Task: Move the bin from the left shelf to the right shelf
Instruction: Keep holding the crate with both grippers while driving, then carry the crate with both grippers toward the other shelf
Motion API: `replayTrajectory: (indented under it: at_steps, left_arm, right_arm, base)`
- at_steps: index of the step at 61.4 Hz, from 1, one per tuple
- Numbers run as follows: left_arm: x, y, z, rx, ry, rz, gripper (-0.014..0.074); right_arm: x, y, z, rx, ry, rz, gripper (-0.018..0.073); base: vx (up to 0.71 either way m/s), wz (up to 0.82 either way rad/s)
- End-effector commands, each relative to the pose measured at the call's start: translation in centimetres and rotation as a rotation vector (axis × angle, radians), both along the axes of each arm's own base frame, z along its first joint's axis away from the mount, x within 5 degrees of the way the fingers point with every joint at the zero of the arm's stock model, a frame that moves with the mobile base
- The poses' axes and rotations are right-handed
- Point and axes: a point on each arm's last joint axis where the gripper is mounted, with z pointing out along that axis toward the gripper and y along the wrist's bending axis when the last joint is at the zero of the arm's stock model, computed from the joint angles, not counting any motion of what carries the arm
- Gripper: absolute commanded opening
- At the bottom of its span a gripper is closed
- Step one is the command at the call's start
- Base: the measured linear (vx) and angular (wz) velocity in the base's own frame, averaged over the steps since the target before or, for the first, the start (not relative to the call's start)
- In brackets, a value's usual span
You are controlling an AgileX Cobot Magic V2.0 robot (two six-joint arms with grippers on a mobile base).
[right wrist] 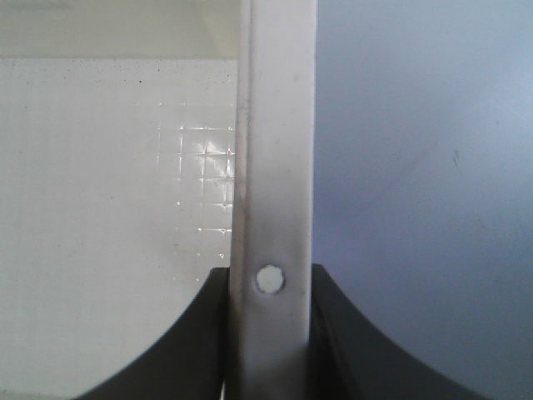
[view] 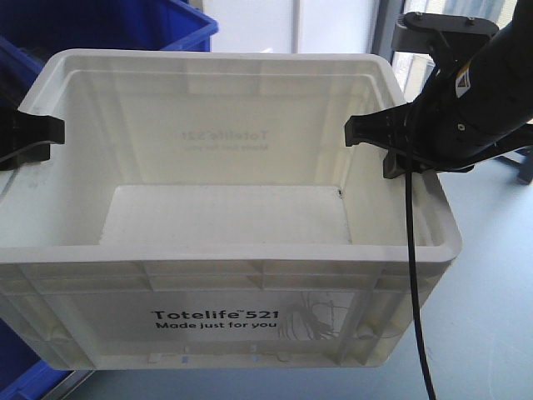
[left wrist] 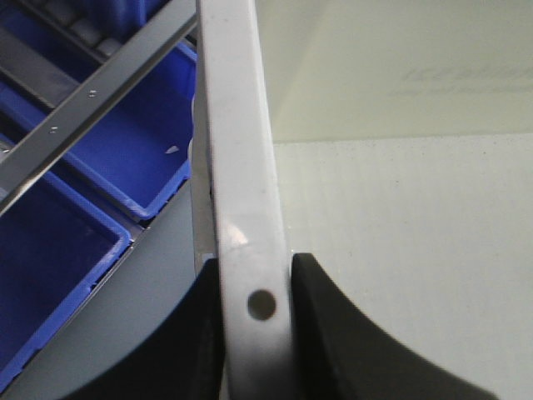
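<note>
Because the bin (view: pixel 216 321) is wide and held only by the rims of its two short sides, the main risk, as a judgement, is that it tilts or slides free if the two arms do not travel together. A pull apart could drag the rim out of a grip, and a push inward could bow the thin plastic walls. The bin sits up in front of the robot, open side up and empty, its printed side facing the camera. It appears to be clear of any support, though its underside is hidden.

The blue bins (view: pixel 125 25) lie close behind it and at its lower left. Seen from the left wrist, they sit on a grey shelf rail (left wrist: pixel 75 108) just beside the held rim, so a sideways swing could catch a corner there.

The left gripper (view: pixel 37 137) is clamped on the left rim. The wrist view shows its black fingers (left wrist: pixel 196 333) pressed against both faces of the white wall with no gap. The right gripper (view: pixel 391 146) is likewise closed tight on the right rim, one finger inside the bin and one outside.

A black cable (view: pixel 416 292) hangs from the right arm across the bin's front corner and could snag it during the move.
</note>
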Motion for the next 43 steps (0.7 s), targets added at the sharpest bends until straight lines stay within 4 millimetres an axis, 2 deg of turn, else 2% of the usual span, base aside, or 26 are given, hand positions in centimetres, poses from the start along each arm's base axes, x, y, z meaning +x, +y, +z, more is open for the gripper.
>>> replayTrajectory:
  at_steps: [1,43]
  left_arm:
    - [-0.43,0.51,2.85,0.037,-0.183,0.001,0.0038]
    - [-0.43,0.51,2.85,0.037,-0.183,0.001,0.0038]
  right_arm:
    - [0.0,-1.87,2.73,-0.07,-0.173,-0.038,-0.0008]
    - [0.0,-1.87,2.73,-0.07,-0.173,-0.038,-0.0008]
  base:
    - [0.14,0.56]
    - [0.11,0.42]
